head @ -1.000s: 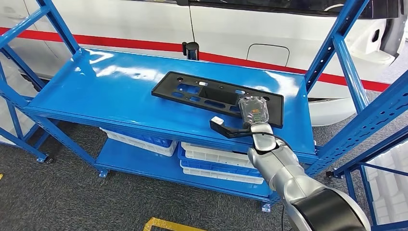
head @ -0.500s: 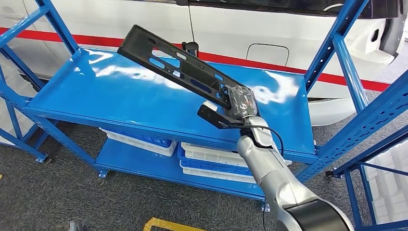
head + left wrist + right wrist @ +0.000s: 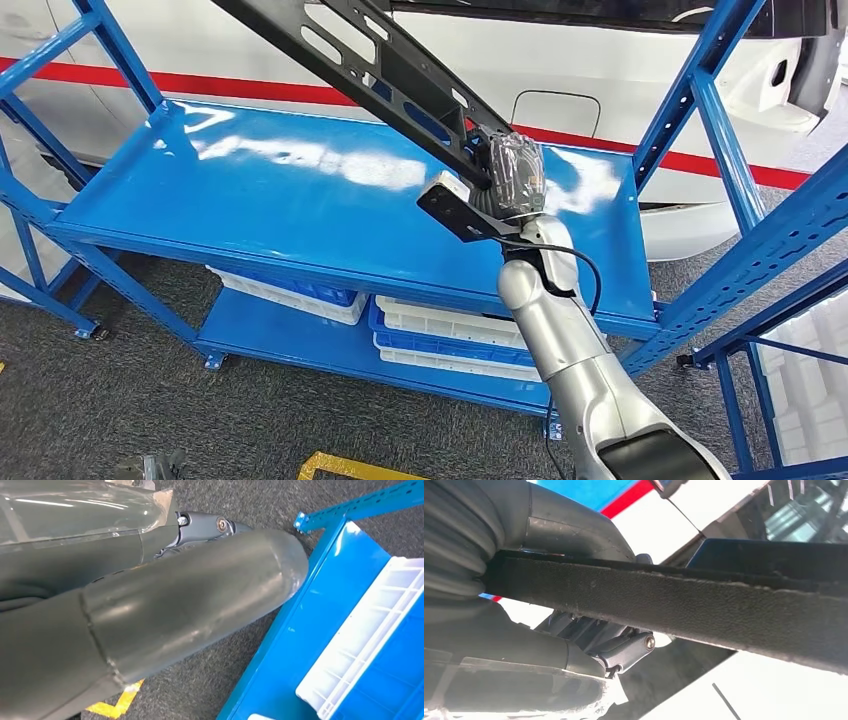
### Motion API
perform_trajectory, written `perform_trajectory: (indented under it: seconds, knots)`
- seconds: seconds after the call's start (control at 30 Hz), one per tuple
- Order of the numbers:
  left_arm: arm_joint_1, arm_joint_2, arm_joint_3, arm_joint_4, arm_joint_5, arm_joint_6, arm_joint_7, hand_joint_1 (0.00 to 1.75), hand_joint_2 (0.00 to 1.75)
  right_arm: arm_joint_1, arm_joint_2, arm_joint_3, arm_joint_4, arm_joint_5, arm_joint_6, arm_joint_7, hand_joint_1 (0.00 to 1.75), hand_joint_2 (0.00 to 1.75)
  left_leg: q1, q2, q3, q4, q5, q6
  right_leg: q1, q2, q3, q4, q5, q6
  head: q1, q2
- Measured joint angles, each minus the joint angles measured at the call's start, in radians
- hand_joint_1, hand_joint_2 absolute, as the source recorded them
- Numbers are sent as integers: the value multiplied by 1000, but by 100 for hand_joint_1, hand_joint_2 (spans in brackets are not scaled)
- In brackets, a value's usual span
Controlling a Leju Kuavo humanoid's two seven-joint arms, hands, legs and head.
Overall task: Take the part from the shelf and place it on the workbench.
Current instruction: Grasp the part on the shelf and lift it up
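The part (image 3: 395, 75) is a long black plate with several cut-outs. It slants in the air above the blue shelf top (image 3: 300, 200), its far end running past the picture's upper edge. My right hand (image 3: 512, 170), under a clear cover, grips its near end, well above the shelf. In the right wrist view the part's dark edge (image 3: 704, 610) crosses the picture, clamped by my right hand (image 3: 499, 630). My left hand (image 3: 150, 615) hangs beside the shelf's lower level with its thumb stretched out and nothing in it.
A white car with a red stripe (image 3: 560, 60) stands right behind the shelf. White and blue trays (image 3: 440, 335) sit on the lower level. Blue uprights (image 3: 700, 100) frame the shelf's right end, and another blue rack (image 3: 790, 250) stands to the right. Grey carpet lies below.
My right hand has lifted the part off the shelf top and tilted it steeply, its far end swinging up and to the left. The arm has straightened upward.
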Motion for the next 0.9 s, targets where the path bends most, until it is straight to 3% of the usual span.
perform_trajectory:
  seconds: [0.23, 0.43, 0.67, 0.9]
  knots:
    - [0, -3, -2, 0, 5, 62, 0, 0, 0, 8, -10, 36, -55, -17, 3, 0, 157, 175, 0, 0, 0, 0, 0, 0, 0, 0, 0, 0, 0, 0, 0, 0]
    - [4, -9, -13, -1, 19, 12, 0, 0, 0, 38, -23, 59, -97, -96, 23, -6, 157, 175, 0, 0, 0, 0, 0, 0, 0, 0, 0, 0, 0, 0, 0, 0]
    - [3, -22, -52, -1, 10, 23, 5, 0, 0, 109, -41, 64, -215, -468, 158, -71, 157, 175, -1, 0, -1, 2, -2, 2, -3, 0, 0, -1, 0, 0, 0, 0]
    - [3, -27, -82, -1, 7, 38, 11, 0, 0, 125, -64, 64, -321, -577, 201, -63, 157, 175, -5, 0, -4, 10, -8, 14, -8, 2, 1, -3, 2, 4, 0, 0]
